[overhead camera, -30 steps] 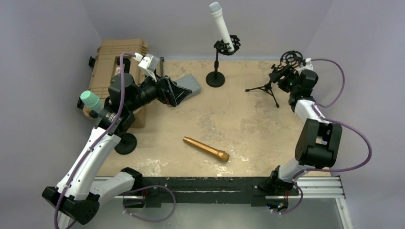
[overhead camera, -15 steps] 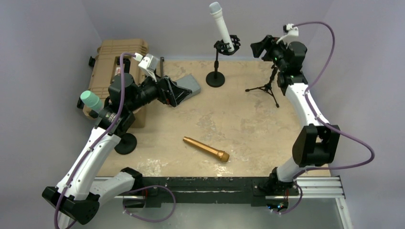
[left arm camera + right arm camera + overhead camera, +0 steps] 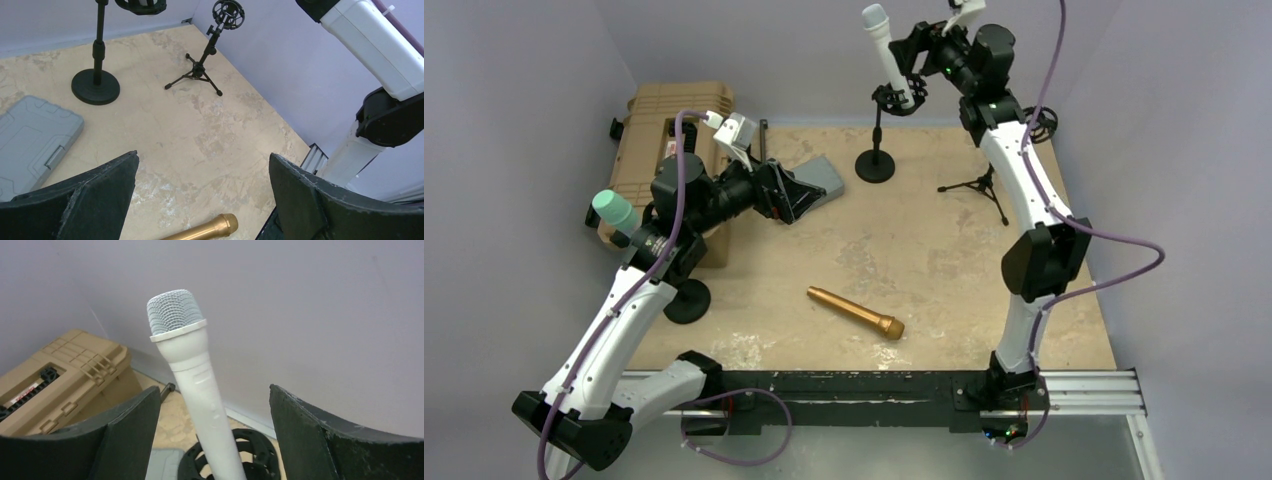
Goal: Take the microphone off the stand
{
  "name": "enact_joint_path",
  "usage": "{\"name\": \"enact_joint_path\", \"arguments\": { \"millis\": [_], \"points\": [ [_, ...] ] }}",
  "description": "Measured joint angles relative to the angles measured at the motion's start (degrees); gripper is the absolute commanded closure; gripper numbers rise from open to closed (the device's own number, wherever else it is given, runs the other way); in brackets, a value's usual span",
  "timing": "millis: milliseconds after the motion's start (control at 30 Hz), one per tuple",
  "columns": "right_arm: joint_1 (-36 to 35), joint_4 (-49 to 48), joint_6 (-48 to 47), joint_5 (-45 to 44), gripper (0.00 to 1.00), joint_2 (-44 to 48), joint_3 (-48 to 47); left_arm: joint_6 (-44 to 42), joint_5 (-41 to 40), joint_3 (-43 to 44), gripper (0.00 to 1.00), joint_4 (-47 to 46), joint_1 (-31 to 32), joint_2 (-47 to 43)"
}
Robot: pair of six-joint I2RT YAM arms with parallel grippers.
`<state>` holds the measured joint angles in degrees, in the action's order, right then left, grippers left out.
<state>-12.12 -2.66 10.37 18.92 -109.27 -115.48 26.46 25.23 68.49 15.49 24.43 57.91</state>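
Plain lavender walls [image 3: 524, 60] enclose a mottled tan tabletop [image 3: 944, 250] — evenly lit, shadows soft.

Top view looks down from the near edge over the whole table [image 3: 944, 250]. Left wrist camera faces the far right corner; right wrist camera, close on the microphone [image 3: 200, 385], sees it from the side.

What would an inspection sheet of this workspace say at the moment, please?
Surface: mottled tan tabletop, worn patches.
Job's things: white microphone tilted in the clip of its round-base stand.
Clutter: gold microphone lying loose; empty tripod stand; grey case; tan toolbox; teal-headed microphone at left.
Grippers: right gripper open, approaching the white microphone, not yet touching; left gripper open, empty.
Cables: purple cables looping along both arms.
Surroundings: lilac walls; metal rail at the near edge.
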Motion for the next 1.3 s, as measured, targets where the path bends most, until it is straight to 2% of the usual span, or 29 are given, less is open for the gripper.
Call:
{"name": "enact_joint_path", "arguments": {
  "millis": [167, 367, 500, 600, 667, 1100, 1233, 1300],
  "points": [
    [-3.63, 5.18, -2.51, -3.37, 0.29, -7.82, -10.73, 0.0, 0.0, 0.0, 0.0, 0.02, 0.0, 0.0],
    [-5.4, 7.87, -4.39, -6.62, 0.34, -11.34, -12.98, -0.02, 0.09, 0.0, 0.0, 0.02, 0.0, 0.0],
    [-6.08, 8.76, -5.49, -8.59, 0.5, -13.07, -14.49, -0.02, 0.11, 0.0, 0.0, 0.02, 0.0, 0.0],
    [-6.56, 9.16, -6.12, -9.4, 0.65, -14.21, -15.96, -0.02, 0.11, 0.0, 0.0, 0.02, 0.0, 0.0],
    [-6.88, 9.51, -6.67, -9.94, 0.7, -14.67, -16.81, -0.02, 0.11, 0.0, 0.0, 0.02, 0.0, 0.0],
    [-7.85, 5.84, -6.69, -13.38, 0.74, -13.86, -22.29, -0.02, 0.09, 0.0, 0.0, 0.02, 0.0, 0.0],
    [-7.85, 3.17, -5.57, -14.62, 0.78, -10.08, -21.05, -0.04, 0.07, 0.0, 0.0, 0.02, 0.0, 0.13],
    [-7.8, 1.73, -4.79, -14.73, 0.84, -6.29, -18.36, -0.04, 0.07, 0.0, 0.0, 0.02, 0.0, 0.31]
  ]
}}
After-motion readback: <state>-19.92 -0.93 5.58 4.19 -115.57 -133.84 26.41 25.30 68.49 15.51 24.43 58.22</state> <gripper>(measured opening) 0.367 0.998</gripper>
